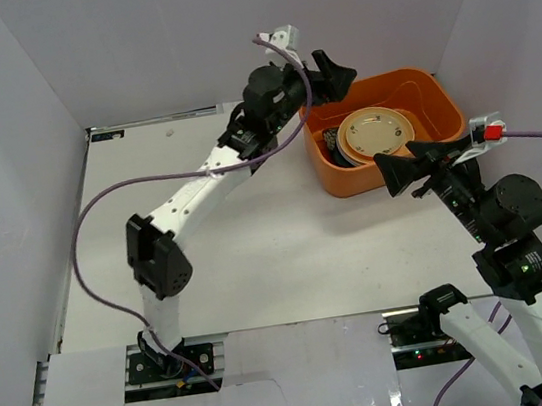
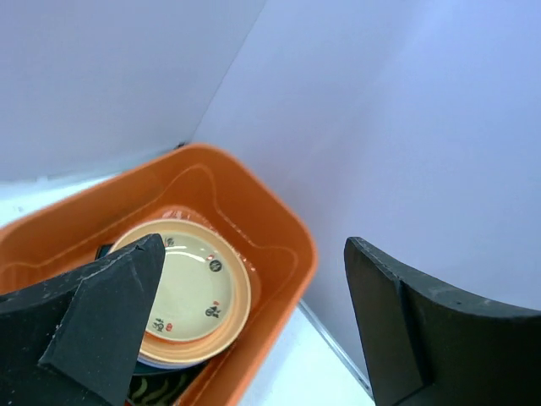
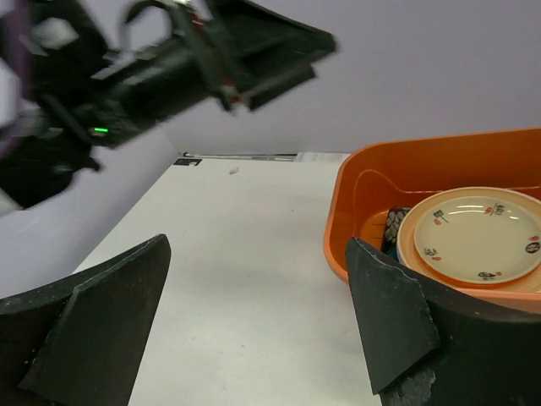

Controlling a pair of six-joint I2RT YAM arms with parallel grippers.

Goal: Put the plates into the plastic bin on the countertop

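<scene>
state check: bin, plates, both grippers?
Orange rectangular plastic bin: upright on the white countertop, holding stacked plates.
Round cream plate with small motifs: top of the stack, face up.
Dark patterned plate: in the bin, mostly covered by the stack.
Left gripper: open, empty, above the bin.
Right gripper: open, empty, by the bin's near side.

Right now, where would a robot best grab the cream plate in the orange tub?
The cream plate lies flat atop other plates, so only its rim offers the jaws purchase; probably pinch it from above, on the side facing the roomier end of the tub.
</scene>
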